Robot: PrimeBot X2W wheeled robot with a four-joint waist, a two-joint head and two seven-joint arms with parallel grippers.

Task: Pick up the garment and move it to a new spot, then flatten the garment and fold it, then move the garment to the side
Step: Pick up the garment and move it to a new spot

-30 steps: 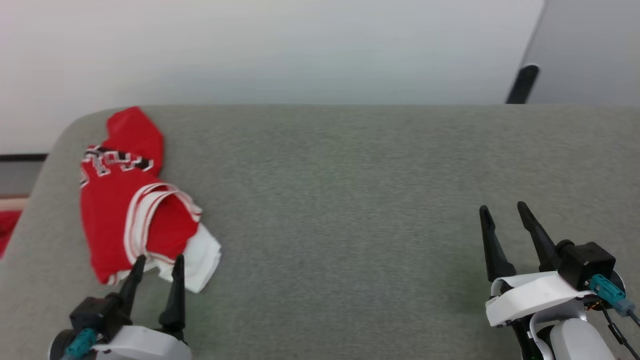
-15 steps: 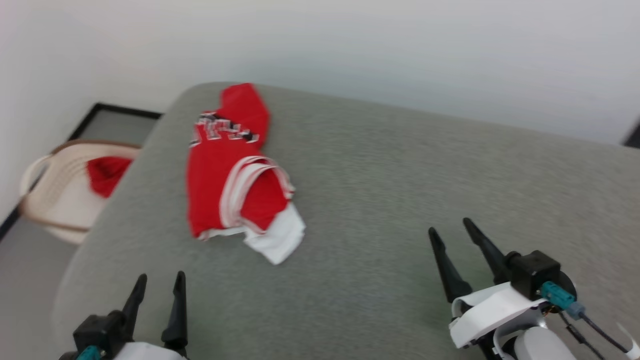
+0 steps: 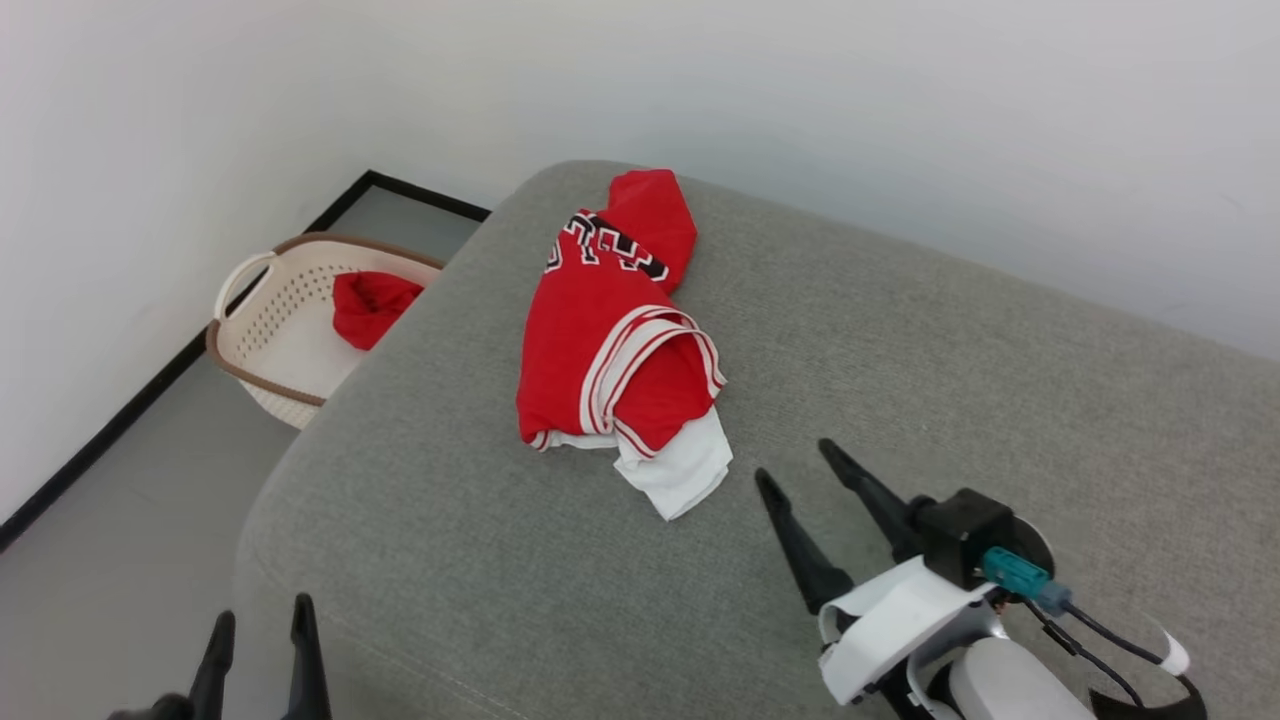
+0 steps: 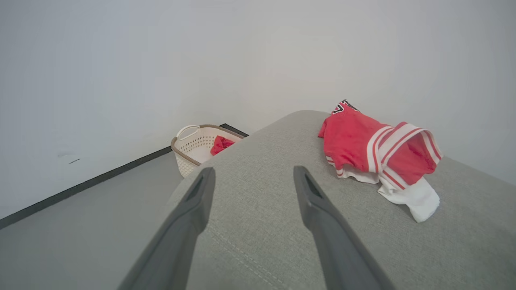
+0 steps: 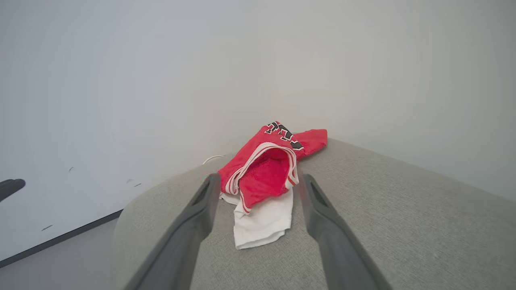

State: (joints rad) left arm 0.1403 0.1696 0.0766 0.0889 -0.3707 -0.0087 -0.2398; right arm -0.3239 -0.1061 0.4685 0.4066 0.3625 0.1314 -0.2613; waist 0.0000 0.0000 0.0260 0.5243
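Note:
The garment (image 3: 600,340) is a small red jersey with white, red-striped trim and black-and-white lettering. It lies crumpled near the far left corner of a grey cushioned surface (image 3: 900,380), with white lining spilling out at its near end. My right gripper (image 3: 793,462) is open just right of and nearer than the white lining, apart from it. In the right wrist view the garment (image 5: 266,173) lies straight ahead between my open right gripper (image 5: 260,177) fingers. My left gripper (image 3: 260,610) is open at the cushion's near left corner, and the garment (image 4: 363,141) lies well ahead and right of my left gripper (image 4: 253,171).
A cream perforated basket (image 3: 270,330) with a brown rim stands on the grey floor left of the cushion, with a red cloth (image 3: 370,305) inside; the basket (image 4: 193,147) is also ahead in the left wrist view. A white wall runs behind. The cushion extends wide to the right.
The head view has swung left, bringing the basket and floor into the picture. The right gripper now stands close to the garment and the left gripper farther from it. Both stayed open.

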